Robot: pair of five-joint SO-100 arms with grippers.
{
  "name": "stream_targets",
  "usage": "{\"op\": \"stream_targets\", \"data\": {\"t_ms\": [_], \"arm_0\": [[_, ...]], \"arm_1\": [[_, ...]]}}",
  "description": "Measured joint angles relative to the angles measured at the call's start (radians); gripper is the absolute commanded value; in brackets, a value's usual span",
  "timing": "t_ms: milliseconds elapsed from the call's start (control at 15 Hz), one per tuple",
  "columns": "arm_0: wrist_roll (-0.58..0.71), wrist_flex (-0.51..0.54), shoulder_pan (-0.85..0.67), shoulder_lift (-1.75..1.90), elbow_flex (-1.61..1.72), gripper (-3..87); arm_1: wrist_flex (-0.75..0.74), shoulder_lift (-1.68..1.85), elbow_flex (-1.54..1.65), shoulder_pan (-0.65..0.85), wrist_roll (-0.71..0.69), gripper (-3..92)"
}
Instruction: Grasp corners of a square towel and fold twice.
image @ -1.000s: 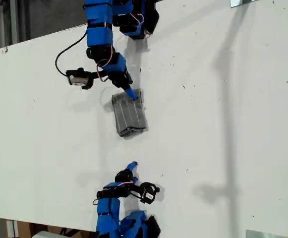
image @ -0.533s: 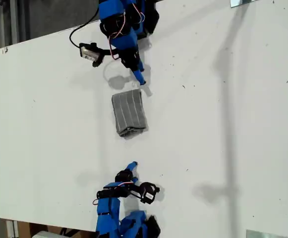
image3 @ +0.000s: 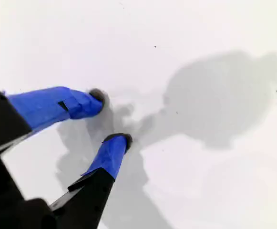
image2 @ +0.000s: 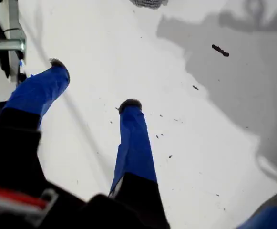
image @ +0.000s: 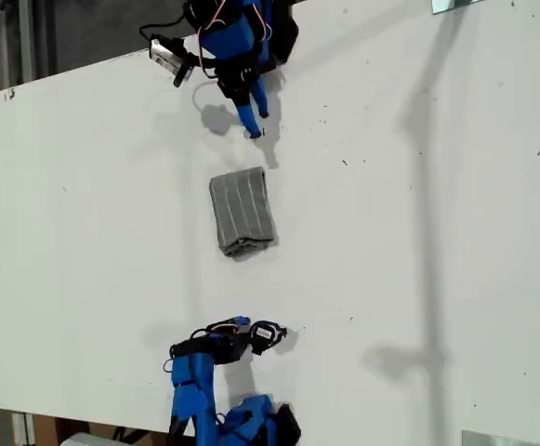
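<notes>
Grey striped towel (image: 243, 212) lies folded small in the middle of the white worktop (image: 418, 232), and nothing touches it. My first hand (image2: 93, 84) is wide open and empty. My second hand (image3: 109, 118) is a bit open, empty too. I think the folds are done, so lift both hands away high and do not bump the towel.

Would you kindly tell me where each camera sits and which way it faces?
Exterior view: above, looking down on the white table and folded towel; shows the upper arm and lower arm.
First wrist view: on my first pincer, looking along its open fingers at the table.
Second wrist view: on my second pincer, open, facing bare table and shadow.
Shared: exterior and first wrist views both show the towel.
</notes>
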Motion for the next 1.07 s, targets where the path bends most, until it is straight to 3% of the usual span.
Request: {"op": "stream_targets", "data": {"t_ms": [133,267,467,533,800,1067], "arm_0": [[-0.009,0.313,-0.005,-0.446,-0.336,14.1],[0.08,0.393,-0.02,-0.548,-0.393,16.8],[0.279,0.413,0.094,-0.571,-0.514,16.7],[0.287,0.414,0.133,-0.56,-0.537,16.7],[0.278,0.394,0.241,-0.176,-0.347,16.7],[0.146,0.374,0.331,0.123,-0.166,16.7]], "arm_1": [[0.0,0.0,0.0,0.008,-0.005,25.8],[0.002,0.0,0.0,0.012,-0.009,25.7],[0.003,0.0,0.0,0.012,-0.012,25.7],[0.003,0.0,0.0,0.012,-0.012,25.7],[0.003,0.0,0.0,0.012,-0.012,25.6],[0.003,0.0,0.0,0.012,-0.012,25.6]]}}
